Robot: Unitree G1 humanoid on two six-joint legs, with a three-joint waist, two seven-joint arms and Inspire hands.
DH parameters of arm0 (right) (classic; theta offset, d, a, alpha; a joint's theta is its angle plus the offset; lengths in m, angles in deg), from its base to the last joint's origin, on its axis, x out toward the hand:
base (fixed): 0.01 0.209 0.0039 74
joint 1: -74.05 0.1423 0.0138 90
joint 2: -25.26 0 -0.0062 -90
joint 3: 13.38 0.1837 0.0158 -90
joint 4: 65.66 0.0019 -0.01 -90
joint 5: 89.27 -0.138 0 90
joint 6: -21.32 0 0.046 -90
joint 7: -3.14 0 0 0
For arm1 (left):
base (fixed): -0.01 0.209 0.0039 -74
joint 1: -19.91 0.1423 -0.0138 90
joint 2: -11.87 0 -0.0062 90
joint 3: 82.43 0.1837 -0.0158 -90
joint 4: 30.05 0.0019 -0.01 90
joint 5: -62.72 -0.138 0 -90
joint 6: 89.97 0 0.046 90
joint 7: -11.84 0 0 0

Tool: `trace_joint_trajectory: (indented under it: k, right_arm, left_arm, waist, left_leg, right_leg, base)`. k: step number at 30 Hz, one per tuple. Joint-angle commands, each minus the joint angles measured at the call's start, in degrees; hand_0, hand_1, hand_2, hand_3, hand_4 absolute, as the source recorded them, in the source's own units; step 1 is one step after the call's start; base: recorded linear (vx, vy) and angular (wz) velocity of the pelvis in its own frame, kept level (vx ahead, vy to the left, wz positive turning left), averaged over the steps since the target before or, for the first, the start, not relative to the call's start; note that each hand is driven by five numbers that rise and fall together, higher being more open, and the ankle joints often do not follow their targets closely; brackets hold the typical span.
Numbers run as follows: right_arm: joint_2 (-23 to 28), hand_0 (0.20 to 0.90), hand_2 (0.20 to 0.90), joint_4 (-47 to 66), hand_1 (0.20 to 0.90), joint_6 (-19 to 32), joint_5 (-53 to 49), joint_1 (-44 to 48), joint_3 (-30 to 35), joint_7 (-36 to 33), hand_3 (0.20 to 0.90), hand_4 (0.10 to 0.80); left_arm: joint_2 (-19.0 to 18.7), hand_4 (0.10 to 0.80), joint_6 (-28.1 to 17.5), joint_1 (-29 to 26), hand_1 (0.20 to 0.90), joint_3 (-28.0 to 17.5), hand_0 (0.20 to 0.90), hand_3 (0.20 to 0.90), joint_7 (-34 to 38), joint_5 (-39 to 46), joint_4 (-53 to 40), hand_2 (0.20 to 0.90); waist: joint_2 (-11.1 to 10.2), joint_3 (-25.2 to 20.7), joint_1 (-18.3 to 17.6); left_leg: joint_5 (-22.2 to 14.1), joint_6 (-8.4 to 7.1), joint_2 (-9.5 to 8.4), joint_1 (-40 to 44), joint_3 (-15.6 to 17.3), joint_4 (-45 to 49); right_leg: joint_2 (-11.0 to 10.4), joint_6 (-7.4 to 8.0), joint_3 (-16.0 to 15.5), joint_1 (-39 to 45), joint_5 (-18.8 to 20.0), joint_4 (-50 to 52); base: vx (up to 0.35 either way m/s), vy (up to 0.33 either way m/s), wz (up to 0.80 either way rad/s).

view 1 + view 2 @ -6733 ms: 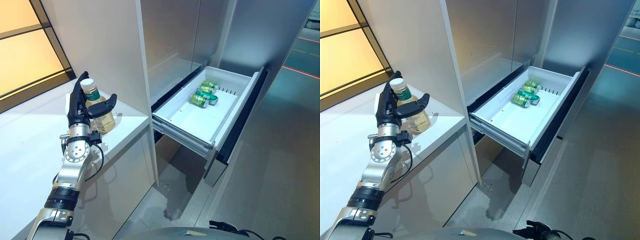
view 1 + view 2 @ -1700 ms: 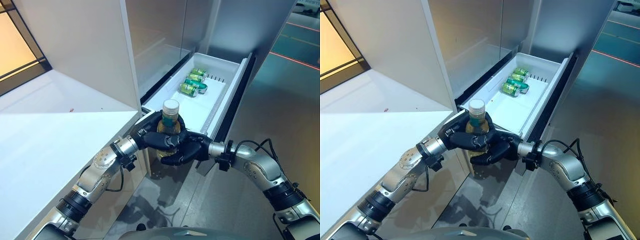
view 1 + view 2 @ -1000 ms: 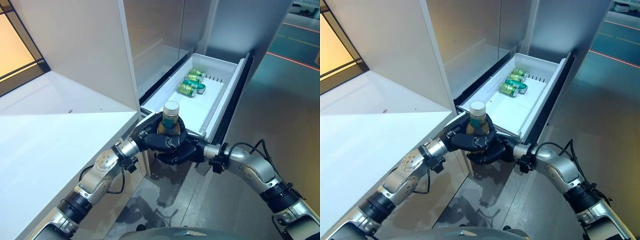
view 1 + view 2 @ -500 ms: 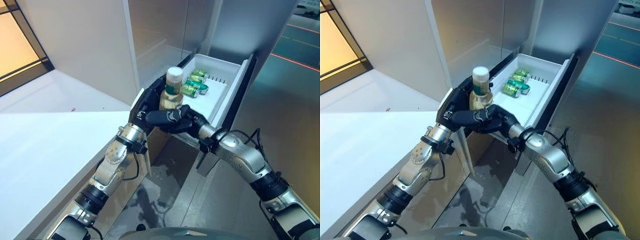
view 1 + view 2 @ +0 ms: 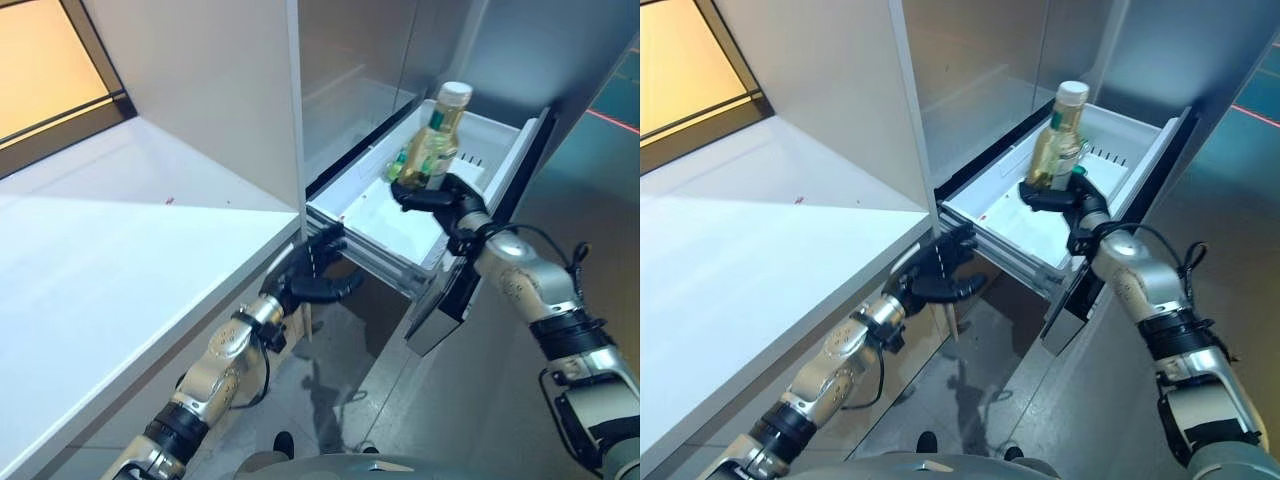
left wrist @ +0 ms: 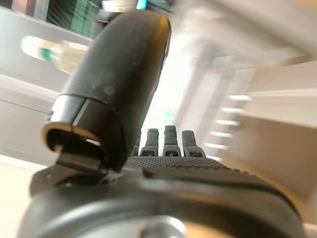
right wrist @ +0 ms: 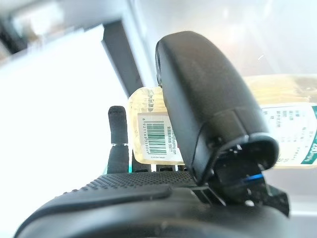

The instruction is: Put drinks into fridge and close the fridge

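The right hand point(image 5: 1058, 197), fingers curled around a yellow drink bottle point(image 5: 1057, 140), is holding it over the open fridge drawer point(image 5: 372, 232); left hand point(image 5: 315, 272) hanging loosely spread; release and closing remain.

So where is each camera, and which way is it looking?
Left eye view: on the head, looking down at the open drawer and counter; both arms show, right hand holding the bottle.
Right eye view: beside it, same scene; left hand is low by the counter edge, empty.
Left wrist view: on the left wrist, looking along its thumb and straight fingers.
Right wrist view: on the right wrist, looking along its thumb at the bottle.
Shared: the bottle shows in both eye views and the right wrist view.
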Motion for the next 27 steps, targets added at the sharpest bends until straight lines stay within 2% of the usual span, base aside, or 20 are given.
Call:
trace_joint_trajectory:
  k: [1, 5, 9, 15, 19, 23, 27]
  right_arm:
    - [8.2, 0.300, 0.300, -5.1, 0.300, 10.7, 4.3, 17.3, 5.1, 0.8, 0.200, 0.100]
    - [12.0, 0.300, 0.300, -15.2, 0.300, 12.0, 6.4, 22.1, 1.3, 2.8, 0.200, 0.100]
    - [13.9, 0.300, 0.300, -23.1, 0.300, 10.7, 9.9, 27.6, -3.3, 3.3, 0.200, 0.100]
    - [15.6, 0.300, 0.300, -34.2, 0.300, 5.8, 20.7, 32.0, -8.9, 6.4, 0.200, 0.100]
    - [16.8, 0.300, 0.300, -36.7, 0.300, 2.3, 26.7, 31.1, -9.8, 8.6, 0.200, 0.100]
    - [18.4, 0.300, 0.300, -39.4, 0.300, -2.8, 40.9, 30.3, -12.5, 12.7, 0.200, 0.100]
    - [19.7, 0.300, 0.300, -40.4, 0.300, -6.1, 44.7, 30.4, -14.0, 15.7, 0.200, 0.100]
  left_arm:
    - [-2.5, 0.800, -1.8, 1.2, 0.900, 4.0, 0.900, 0.900, -6.5, 1.1, -2.5, 0.900]
    - [-4.7, 0.800, -1.4, 1.8, 0.900, 5.1, 0.900, 0.900, -9.0, 0.3, 1.2, 0.900]
    - [-6.6, 0.800, -2.7, 0.9, 0.900, 5.1, 0.900, 0.900, -8.9, -0.8, 5.9, 0.900]
    - [-7.1, 0.800, -7.2, -0.2, 0.900, 3.4, 0.900, 0.900, -6.6, -4.9, 15.5, 0.900]
    - [-6.8, 0.800, -7.1, -0.1, 0.900, 1.2, 0.900, 0.900, -4.6, -7.7, 20.1, 0.900]
    - [-7.1, 0.800, -7.6, -0.6, 0.900, -0.9, 0.900, 0.900, -2.9, -13.7, 25.4, 0.900]
    - [-7.5, 0.800, -7.5, -0.9, 0.900, -2.3, 0.900, 0.900, -3.1, -16.6, 28.4, 0.900]
  waist:
    - [-1.6, -4.0, 2.5]
    - [-1.1, -1.7, 3.9]
    - [-0.3, 2.0, 5.2]
    - [0.7, 7.3, 6.3]
    - [0.7, 9.2, 6.5]
    - [0.5, 11.0, 6.8]
    - [0.6, 12.2, 6.9]
  left_leg:
    - [-8.9, 2.73, -3.73, -0.8, 1.3, 5.2]
    - [-8.4, 2.40, -3.58, -4.4, 0.6, 6.9]
    - [-7.8, 2.23, -3.42, -8.1, 0.1, 8.3]
    - [-7.4, 2.70, -3.31, -12.3, -0.4, 10.2]
    - [-7.3, 3.04, -3.25, -13.3, -0.4, 10.9]
    - [-7.2, 3.42, -3.28, -14.4, -0.6, 11.5]
    - [-7.3, 3.59, -3.45, -15.3, -0.8, 12.6]
  right_leg:
    - [3.9, -2.01, -1.0, -3.6, -5.6, 7.6]
    - [3.5, -2.35, -2.2, -6.4, -5.7, 8.9]
    - [3.2, -2.76, -3.2, -9.5, -5.6, 10.2]
    - [3.3, -3.51, -3.0, -14.0, -5.5, 12.6]
    - [3.4, -3.71, -2.6, -15.2, -5.4, 13.5]
    - [3.4, -3.57, -2.6, -16.3, -5.0, 14.2]
    - [3.4, -3.69, -2.7, -16.9, -5.0, 14.8]
  base:
    - [0.015, -0.021, 0.29]
    - [-0.062, -0.056, 0.35]
    - [-0.098, -0.063, 0.15]
    - [-0.045, -0.061, 0.13]
    - [0.029, -0.046, 0.02]
    - [0.021, -0.046, 0.02]
    - [0.000, -0.009, -0.01]
